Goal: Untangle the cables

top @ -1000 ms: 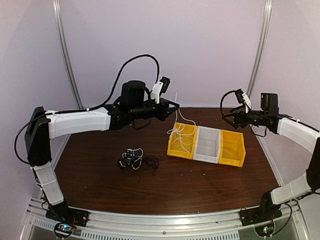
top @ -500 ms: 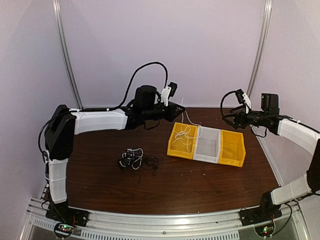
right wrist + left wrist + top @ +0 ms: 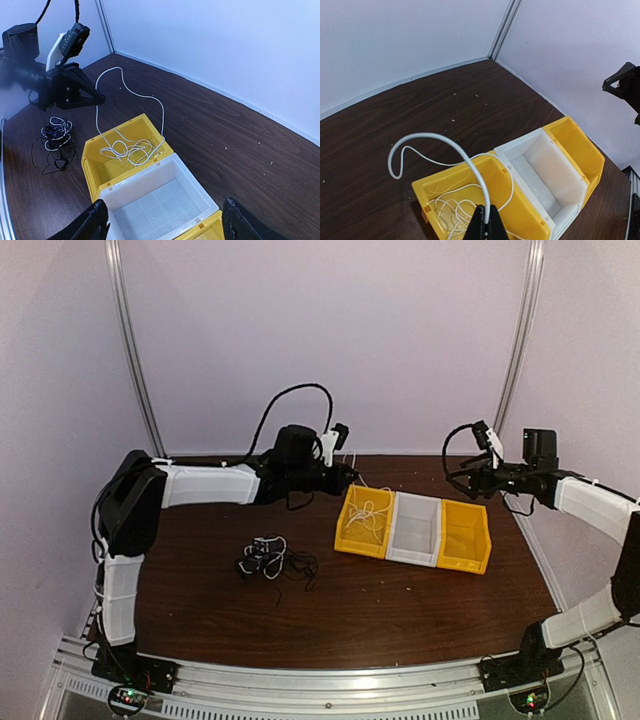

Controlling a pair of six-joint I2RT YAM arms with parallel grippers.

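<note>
Lower now than a moment ago, the left gripper (image 3: 349, 476) has come down behind the yellow bin (image 3: 366, 521), and more white cable (image 3: 131, 150) lies piled in it. Its fingers are pressed together, pinching the white cable partway along. From that pinch the cable loops up, then drops forward and down into the bin just in front of the gripper. The right gripper (image 3: 165, 220) hangs spread wide, holding nothing, well off to the side. The dark tangle (image 3: 270, 561) lies apart on the table (image 3: 400, 610), nearer the left arm.
</note>
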